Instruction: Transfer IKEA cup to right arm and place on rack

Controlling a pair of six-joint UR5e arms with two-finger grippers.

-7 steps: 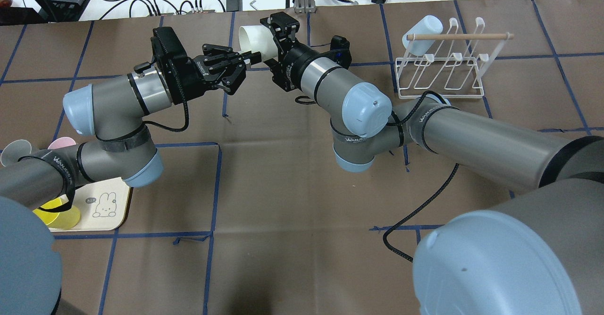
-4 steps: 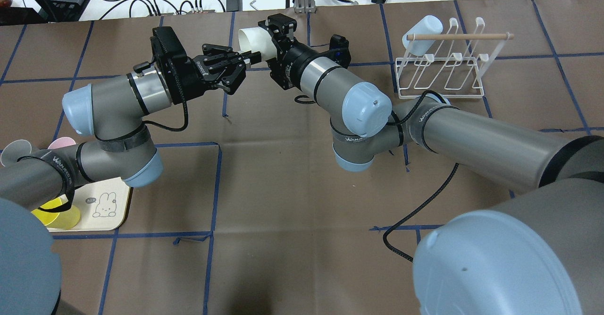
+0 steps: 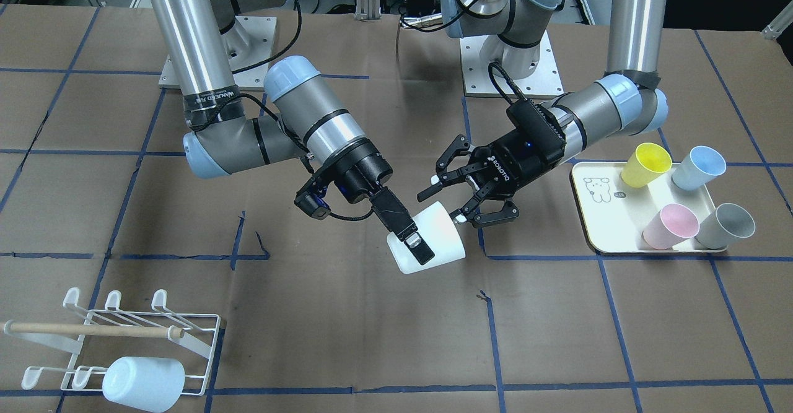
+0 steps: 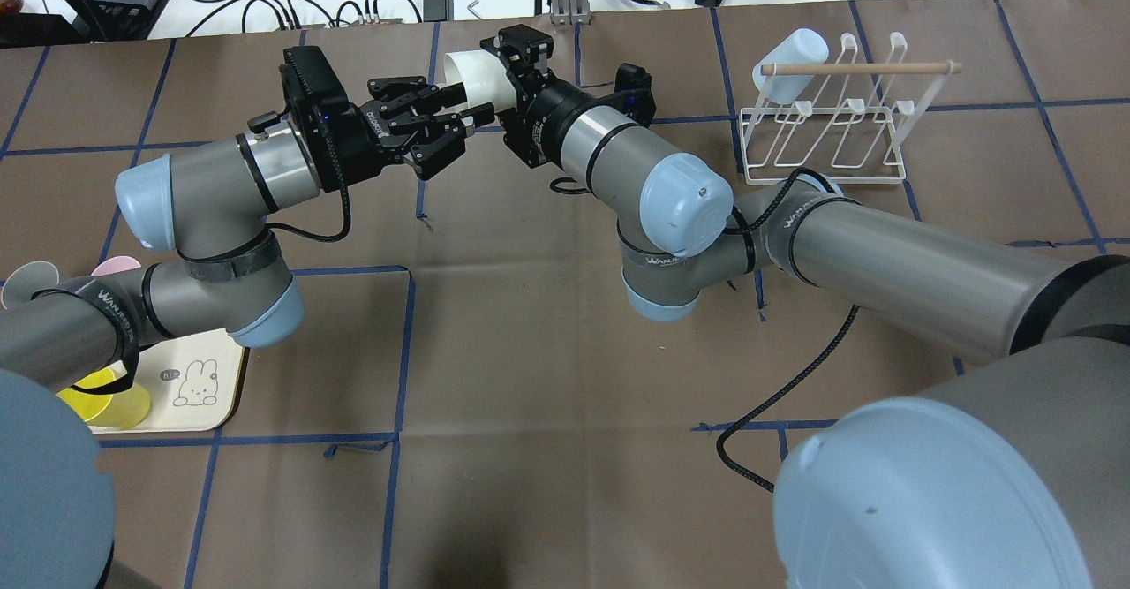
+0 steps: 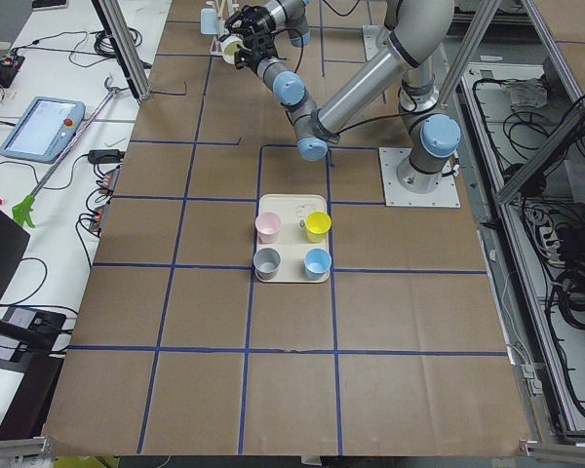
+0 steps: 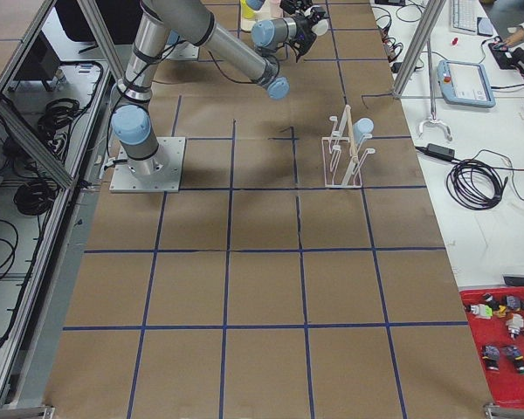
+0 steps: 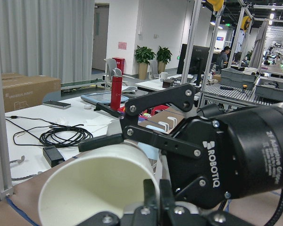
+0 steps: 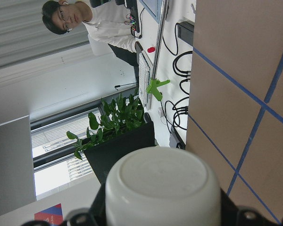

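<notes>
Exterior front-facing view: your right tool [image 3: 416, 244] pinches the white cup [image 3: 443, 239], while the left tool [image 3: 449, 202] is spread about its rim. The handover looks done; next, back the left away and carry the cup to the rack [image 3: 93, 329].

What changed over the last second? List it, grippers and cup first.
The left gripper spread its jaws and let go of the white cup at its rim. The right gripper closed on the cup, holding it off the table. Both arms and the cup hardly moved otherwise. The rack and the pale-blue cup on it are as they were.
</notes>
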